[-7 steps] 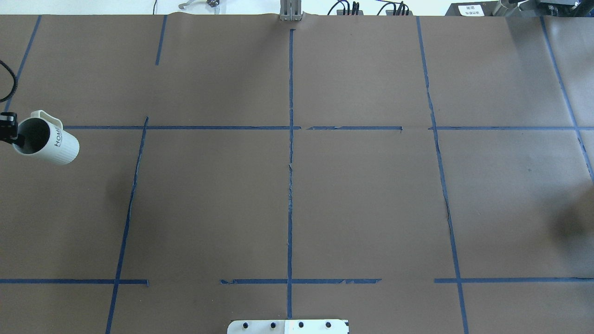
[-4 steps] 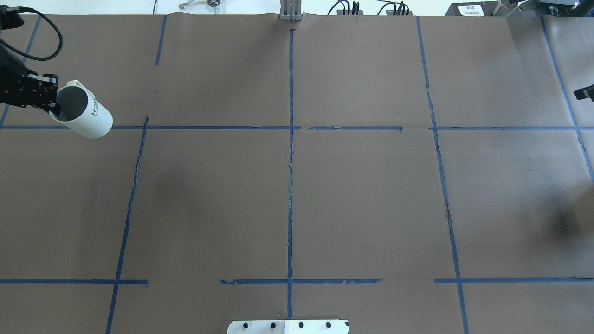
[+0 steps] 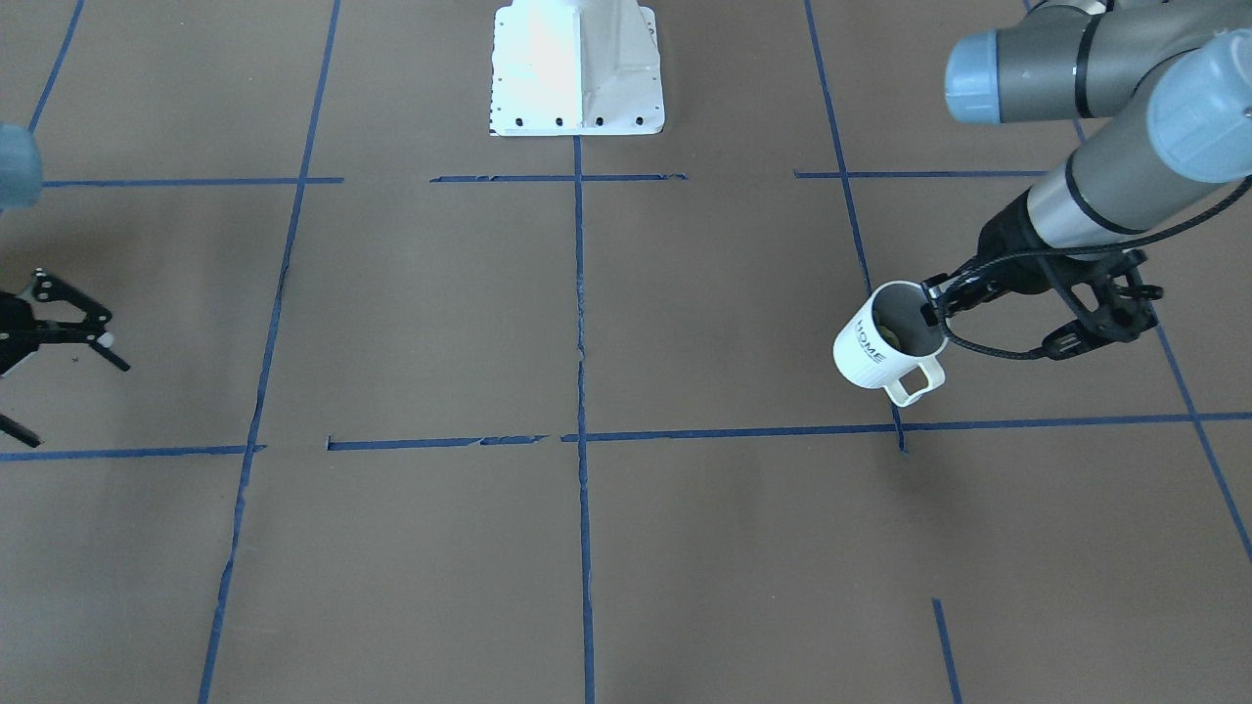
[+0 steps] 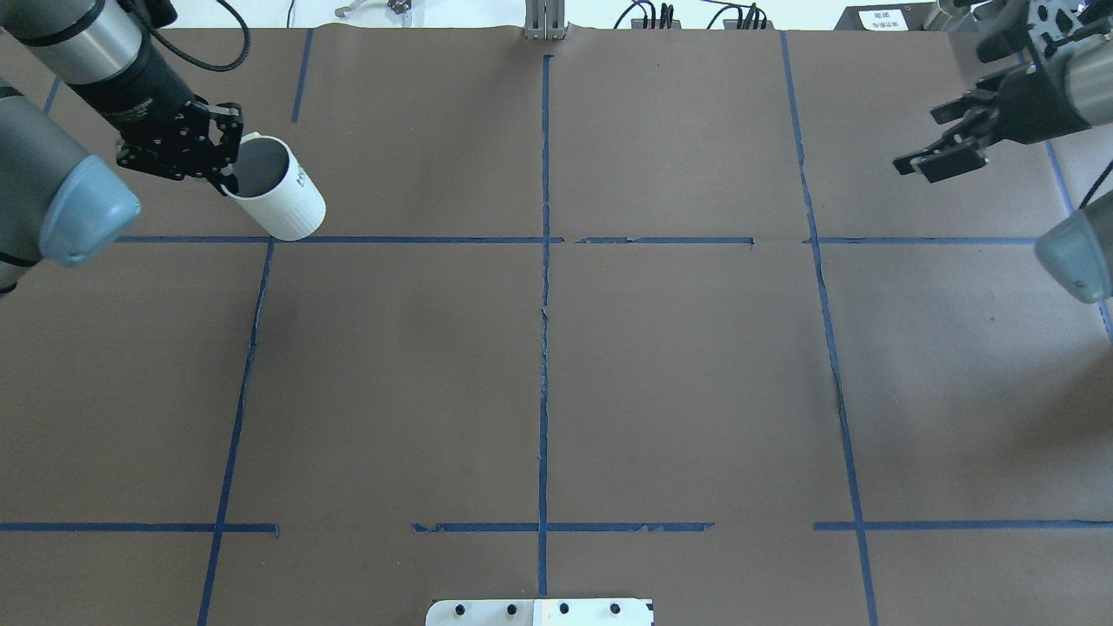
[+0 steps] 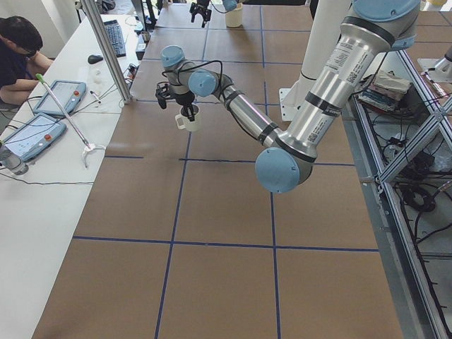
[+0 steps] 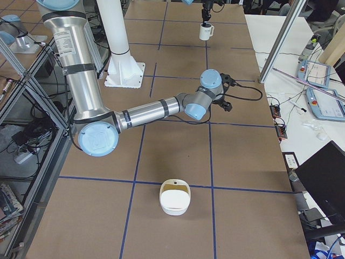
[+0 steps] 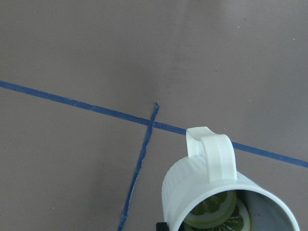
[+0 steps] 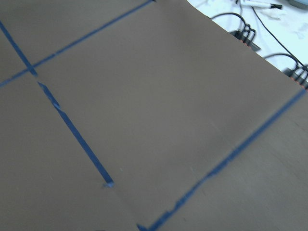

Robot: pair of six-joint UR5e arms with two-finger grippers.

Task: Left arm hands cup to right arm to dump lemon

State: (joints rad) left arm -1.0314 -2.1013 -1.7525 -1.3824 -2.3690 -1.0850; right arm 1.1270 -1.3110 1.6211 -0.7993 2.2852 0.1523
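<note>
— Since the handover depends on how the cup (image 4: 280, 200) lies from each gripper, where do we place it?

— We find it in the upper left of the overhead view, pinched at the rim by the left gripper (image 4: 228, 178). One finger reaches into the mouth and the other presses the outer wall, so the jaws are closed on that wall. We judge that it hangs clear of the table (image 4: 609, 365).

— And its long axis?

— It is tilted, with the mouth toward the left wrist and the base toward the lower right of that frame. In the left wrist view the squared handle (image 7: 212, 151) sits on the upper side, and the lemon slices (image 7: 217, 214) lie deep inside.

— Where is the right gripper (image 4: 923, 139)?

— It is in the upper right of the overhead view, holding nothing, with its jaws spread wide and its fingertips pointing toward the frame's left. It is well apart from the cup, with the whole middle of the table between them.

— So what do we make of the approach?

— We judge that the free ribbed body and base face the right gripper, so that is the end it can take. Either the cup or that gripper must first cross the middle.
</note>
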